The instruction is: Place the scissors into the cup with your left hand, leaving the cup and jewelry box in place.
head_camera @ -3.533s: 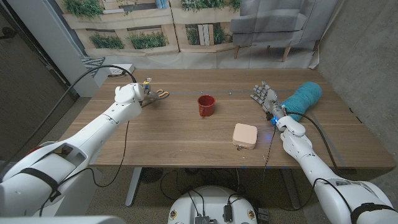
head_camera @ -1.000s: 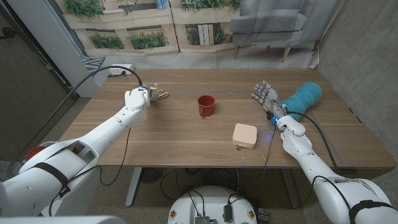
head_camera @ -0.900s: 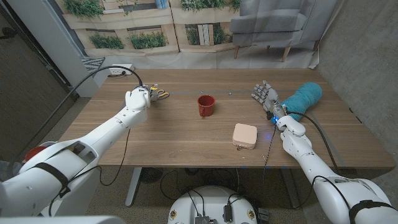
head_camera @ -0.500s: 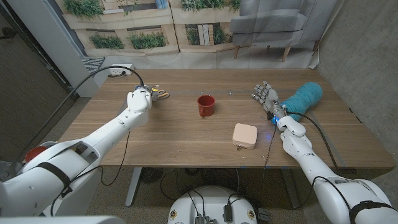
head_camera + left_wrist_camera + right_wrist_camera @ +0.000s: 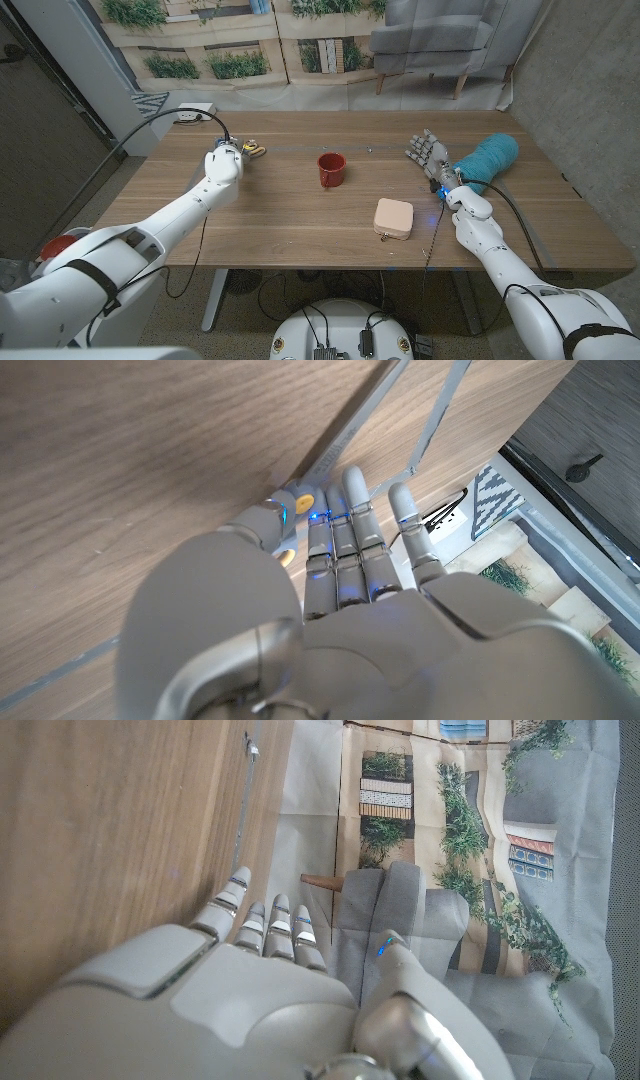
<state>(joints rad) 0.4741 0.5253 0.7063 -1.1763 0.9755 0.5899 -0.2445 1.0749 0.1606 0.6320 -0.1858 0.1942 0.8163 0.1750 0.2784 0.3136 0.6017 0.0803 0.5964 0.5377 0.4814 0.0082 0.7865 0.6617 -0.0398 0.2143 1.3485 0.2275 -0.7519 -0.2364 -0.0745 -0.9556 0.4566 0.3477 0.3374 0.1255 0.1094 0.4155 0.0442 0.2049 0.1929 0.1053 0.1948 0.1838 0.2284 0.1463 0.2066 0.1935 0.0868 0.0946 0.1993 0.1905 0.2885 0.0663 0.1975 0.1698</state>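
Head view shows the scissors (image 5: 257, 151) lying flat on the table (image 5: 300, 215), well to the left of the red cup (image 5: 332, 168), with only the yellow handles peeking out past the left hand (image 5: 224, 160). That hand sits right over the near part of them. In the left wrist view its fingers (image 5: 352, 525) reach out straight and slightly spread toward a bit of yellow, and the scissors' handle is pinched between them and the thumb.

My guess is the scissors are light, rigid and thin, lying low on smooth wood, so they will tend to slide or pivot away from a push instead of lifting. The handle loops look like the best place to take hold: thicker, less slick than the blades, and a pinch there lets the blades hang down to go into the cup first. The cup is small and could tip if knocked.

The jewelry box (image 5: 393, 217) sits nearer than the cup and to its right. The right hand (image 5: 425, 152) waits far to the cup's right, fingers apart and holding nothing.
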